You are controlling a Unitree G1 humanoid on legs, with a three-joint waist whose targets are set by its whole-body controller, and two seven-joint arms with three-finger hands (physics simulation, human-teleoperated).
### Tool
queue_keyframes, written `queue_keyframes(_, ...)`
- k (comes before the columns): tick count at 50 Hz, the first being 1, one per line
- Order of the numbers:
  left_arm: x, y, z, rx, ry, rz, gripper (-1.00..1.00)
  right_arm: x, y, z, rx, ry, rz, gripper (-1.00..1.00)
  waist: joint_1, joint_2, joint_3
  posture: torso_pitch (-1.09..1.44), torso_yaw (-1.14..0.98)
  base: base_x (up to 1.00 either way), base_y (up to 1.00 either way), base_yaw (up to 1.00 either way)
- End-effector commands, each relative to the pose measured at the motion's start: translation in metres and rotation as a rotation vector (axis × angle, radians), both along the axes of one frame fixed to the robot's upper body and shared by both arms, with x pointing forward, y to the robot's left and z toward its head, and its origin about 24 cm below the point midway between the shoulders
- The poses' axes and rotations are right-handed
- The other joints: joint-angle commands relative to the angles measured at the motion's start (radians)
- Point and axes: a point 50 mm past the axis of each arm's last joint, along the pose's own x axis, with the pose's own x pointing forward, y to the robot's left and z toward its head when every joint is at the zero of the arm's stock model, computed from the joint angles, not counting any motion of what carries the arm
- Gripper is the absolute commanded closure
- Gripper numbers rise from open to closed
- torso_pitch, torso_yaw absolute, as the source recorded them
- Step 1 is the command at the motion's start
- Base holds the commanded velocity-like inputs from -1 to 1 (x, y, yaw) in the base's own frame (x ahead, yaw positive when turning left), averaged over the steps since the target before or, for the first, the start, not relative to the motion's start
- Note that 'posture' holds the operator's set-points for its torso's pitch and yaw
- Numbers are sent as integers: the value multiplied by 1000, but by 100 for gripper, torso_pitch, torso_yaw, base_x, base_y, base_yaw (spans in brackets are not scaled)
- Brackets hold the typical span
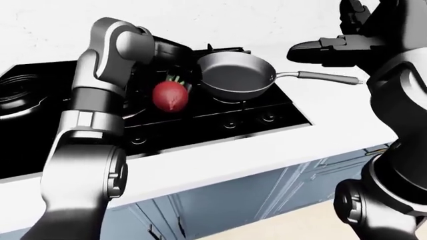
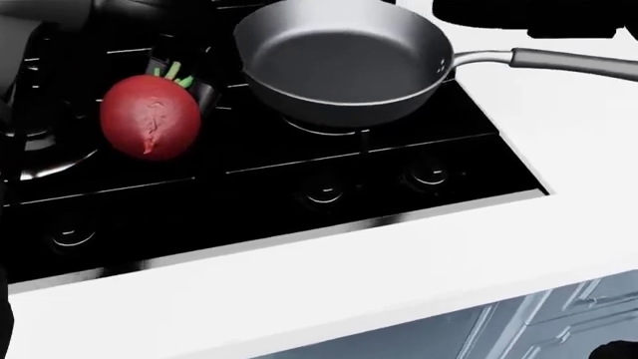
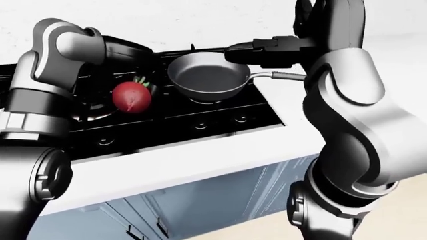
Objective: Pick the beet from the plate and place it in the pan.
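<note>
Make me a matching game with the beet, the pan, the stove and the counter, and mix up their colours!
Things:
1. beet
2. pan
3. stove
4. counter

Colours:
A. white
B. grey
C. red
D. black

Pairs: 1-C, 2-B, 3-D, 4-A
</note>
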Motion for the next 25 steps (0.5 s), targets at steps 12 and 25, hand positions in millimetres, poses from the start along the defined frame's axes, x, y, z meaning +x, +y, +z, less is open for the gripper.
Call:
queue_keyframes(12, -6, -6, 27, -26, -92, -28, 100, -6, -5, 11, 16, -65, -24, -100, 3, 21, -18, 0, 0, 0, -7, 0)
queue_keyframes(25, -4, -7, 36, -33, -99, -19, 100, -4, -7, 10, 19, -58, -28, -100, -11, 68, -29, 0, 0, 0, -7, 0)
